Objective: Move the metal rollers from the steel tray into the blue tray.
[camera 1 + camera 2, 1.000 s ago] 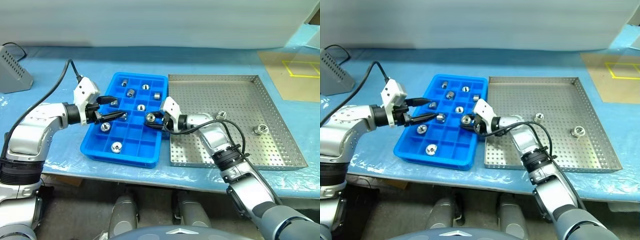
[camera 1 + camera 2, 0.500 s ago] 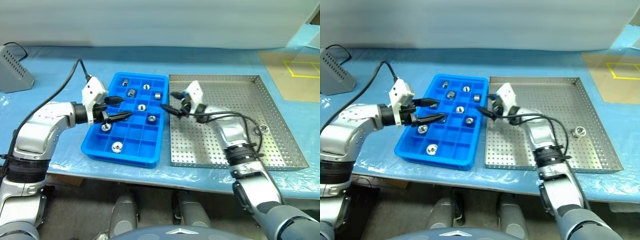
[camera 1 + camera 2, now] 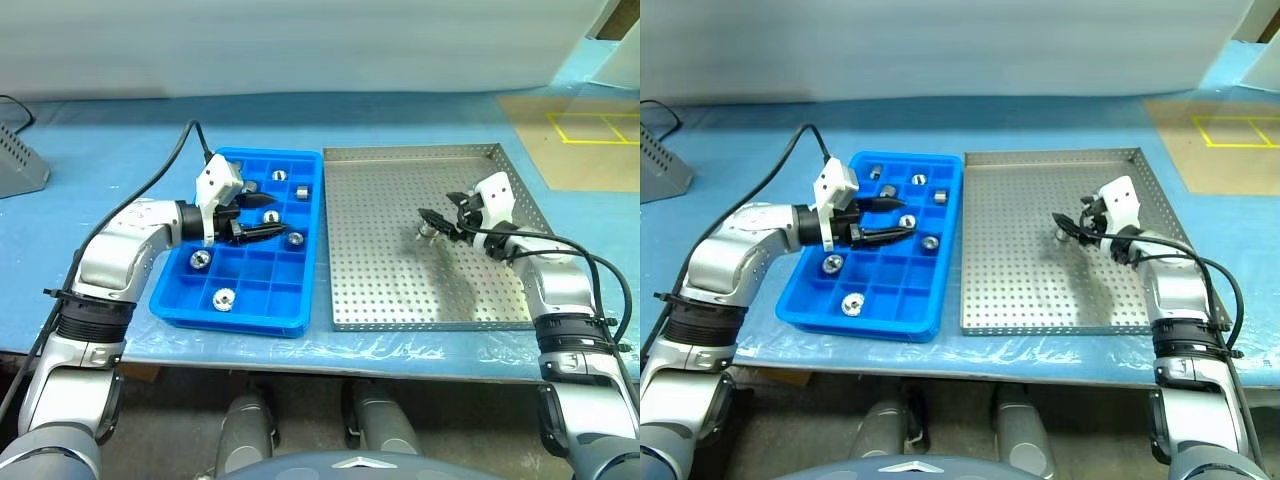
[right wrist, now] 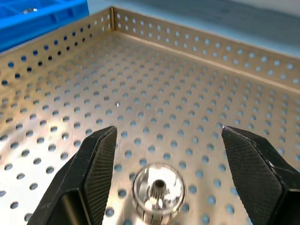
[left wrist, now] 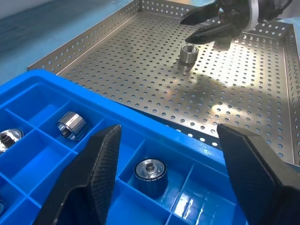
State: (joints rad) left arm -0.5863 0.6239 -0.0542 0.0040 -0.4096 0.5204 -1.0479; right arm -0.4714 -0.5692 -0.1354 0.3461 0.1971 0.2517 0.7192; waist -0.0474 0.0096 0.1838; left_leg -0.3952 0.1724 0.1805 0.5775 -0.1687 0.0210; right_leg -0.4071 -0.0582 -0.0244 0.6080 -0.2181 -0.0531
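Right tool (image 3: 436,222) swung from blue tray (image 3: 222,300) to roller (image 4: 157,189), open; left tool (image 3: 262,215) open. Roller is small, hard, slick; pinch its sides.

At least seven metal rollers (image 3: 930,241) are lying in the one blue tray (image 3: 232,318), each in its own compartment; the hand over it may be hiding more. Two rollers are sitting in the one steel tray (image 3: 390,290).

bright, even overhead light; soft shadows on the steel tray (image 3: 400,290) under the right gripper (image 3: 432,222); glare patches on its perforated floor; gripper fingers blur up close.
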